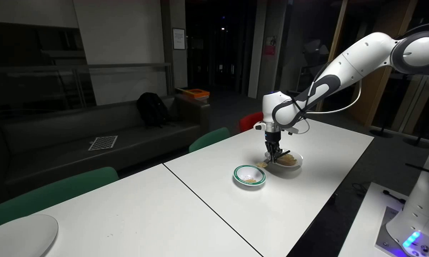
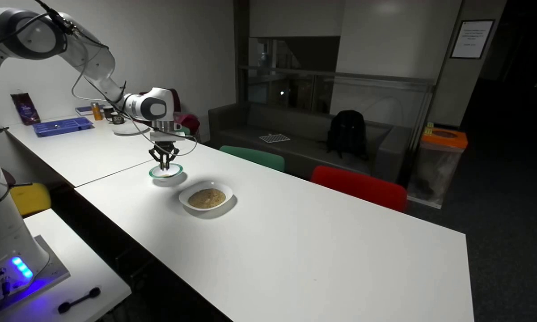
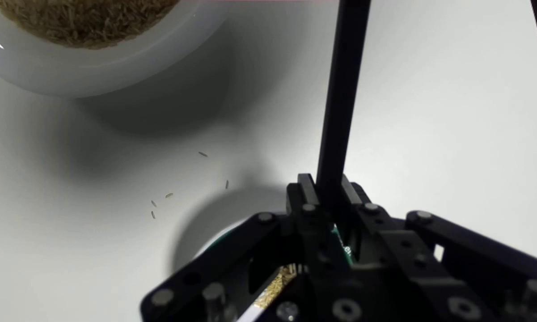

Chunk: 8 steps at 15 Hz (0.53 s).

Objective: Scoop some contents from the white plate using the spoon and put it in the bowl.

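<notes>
Between the fingers (image 3: 307, 190), the spoon (image 3: 342, 94).

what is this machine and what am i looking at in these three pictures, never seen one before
The mostly white machine is a robot arm, with a black gripper for a hand. Two pictures look on from outside; the close-up is taken from just behind the gripper. On the table sit a plate of rice and a green-rimmed bowl with a little rice inside; a few loose grains lie between them. The gripper is shut on the handle of a dark spoon, which seems to carry rice near the bowl.
</notes>
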Tool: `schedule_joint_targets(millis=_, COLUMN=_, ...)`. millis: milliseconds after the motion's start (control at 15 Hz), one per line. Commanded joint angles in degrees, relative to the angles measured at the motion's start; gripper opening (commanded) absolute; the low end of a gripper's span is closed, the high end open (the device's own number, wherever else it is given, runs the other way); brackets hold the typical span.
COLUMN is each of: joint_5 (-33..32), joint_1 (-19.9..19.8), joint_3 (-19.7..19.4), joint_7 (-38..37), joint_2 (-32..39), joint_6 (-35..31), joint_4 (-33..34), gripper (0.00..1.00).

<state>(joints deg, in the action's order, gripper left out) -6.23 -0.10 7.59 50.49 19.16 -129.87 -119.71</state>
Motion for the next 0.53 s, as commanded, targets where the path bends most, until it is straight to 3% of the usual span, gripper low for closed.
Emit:
schedule_joint_targets(millis=0, joint_5=0.1, joint_1=0.3, joint_3=0.1, joint_7=0.6, joint_2=0.3, joint_6=2.9, joint_4=1.8, gripper=0.03)
schedule_joint_targets(millis=467, joint_5=-0.4, joint_1=1.1, joint_3=0.1, joint_7=0.0, joint_2=3.1, joint_6=5.9, joint_4=5.2, gripper=0.03)
